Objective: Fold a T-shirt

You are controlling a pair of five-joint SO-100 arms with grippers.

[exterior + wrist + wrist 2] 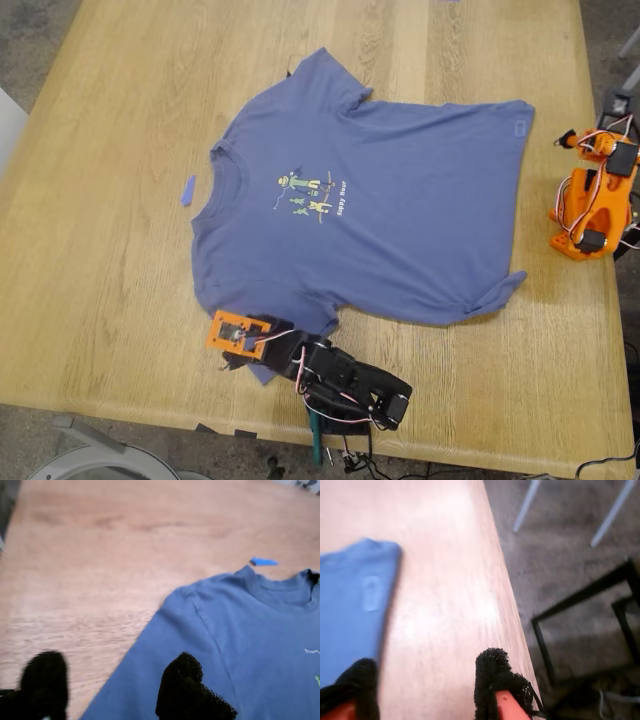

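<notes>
Two grippers are in view and neither holds cloth. The T-shirt (370, 215) lies flat and unfolded on the table (120, 300), collar toward the exterior view's left, hem toward its right, so its long axis runs across that view. My first gripper (115, 690) hangs over the near sleeve, fingers apart: one pad above the fabric, the other above bare wood beside the sleeve edge. In the exterior view this arm sits at the bottom edge, at the sleeve. My second gripper (427, 690) stands at the exterior view's right, fingers also apart, just beside the hem corner and mostly over wood. A small blue tape scrap (188, 190) lies near the collar. Judgement: the first gripper is nearer a usable grasp; the sleeve lies directly beneath it.
</notes>
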